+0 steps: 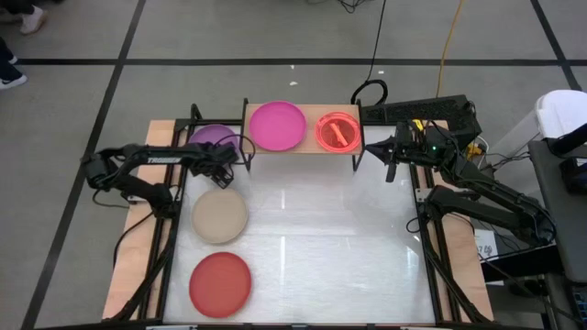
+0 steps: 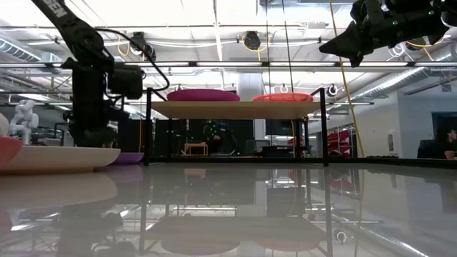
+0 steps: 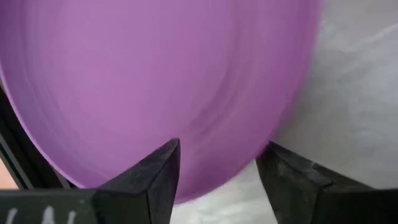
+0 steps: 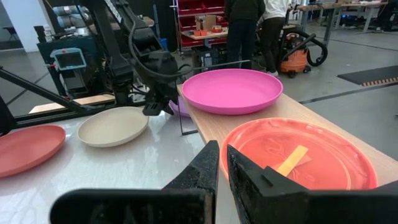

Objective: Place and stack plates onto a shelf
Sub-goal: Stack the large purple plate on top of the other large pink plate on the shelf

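Left tool (image 1: 223, 168): low over the purple plate (image 1: 213, 137), fingers spread wide either side of its rim, not clamped.
Right tool (image 1: 389, 152): raised beside the shelf's (image 1: 310, 145) right end, fingers pressed together, gripping nothing.
Shelf: magenta plate (image 1: 277, 125) and orange plate (image 1: 338, 131) side by side.
Counter (image 1: 321, 238): beige plate (image 1: 219, 215), red plate (image 1: 220, 283).

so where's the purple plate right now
In the high view the purple plate lies on the table at the shelf's left end, behind the beige plate. The left gripper is at its near rim, fingers open.
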Tool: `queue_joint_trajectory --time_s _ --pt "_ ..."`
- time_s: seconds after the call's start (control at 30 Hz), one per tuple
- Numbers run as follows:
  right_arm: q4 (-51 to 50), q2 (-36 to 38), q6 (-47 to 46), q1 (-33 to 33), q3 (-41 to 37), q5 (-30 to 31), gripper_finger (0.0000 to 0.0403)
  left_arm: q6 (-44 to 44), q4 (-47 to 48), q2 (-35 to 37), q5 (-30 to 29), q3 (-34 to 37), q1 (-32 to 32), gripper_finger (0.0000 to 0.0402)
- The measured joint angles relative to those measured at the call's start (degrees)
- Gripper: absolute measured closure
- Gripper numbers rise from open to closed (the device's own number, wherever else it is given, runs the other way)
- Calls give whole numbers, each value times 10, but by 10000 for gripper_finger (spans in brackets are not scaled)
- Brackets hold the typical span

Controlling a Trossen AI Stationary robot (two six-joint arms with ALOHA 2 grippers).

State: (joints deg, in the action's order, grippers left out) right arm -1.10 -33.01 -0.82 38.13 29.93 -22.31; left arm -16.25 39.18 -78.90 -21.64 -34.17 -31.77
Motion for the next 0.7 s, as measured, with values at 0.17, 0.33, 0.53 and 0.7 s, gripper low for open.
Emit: queue_joint_trajectory --time_s 0.17,0.33,0.53,0.7 --pt "0 0 2 0 0 0 383 0 -10 -20 -3 -3 -6 260" --pt "0 0 4 0 0 0 383 5 -23 -10 -25 -2 -7 366" --pt "0 0 4 0 0 0 383 -35 40 44 -52 -26 -3 389" --pt "0 0 4 0 0 0 383 -59 88 124 -61 -81 10 391"
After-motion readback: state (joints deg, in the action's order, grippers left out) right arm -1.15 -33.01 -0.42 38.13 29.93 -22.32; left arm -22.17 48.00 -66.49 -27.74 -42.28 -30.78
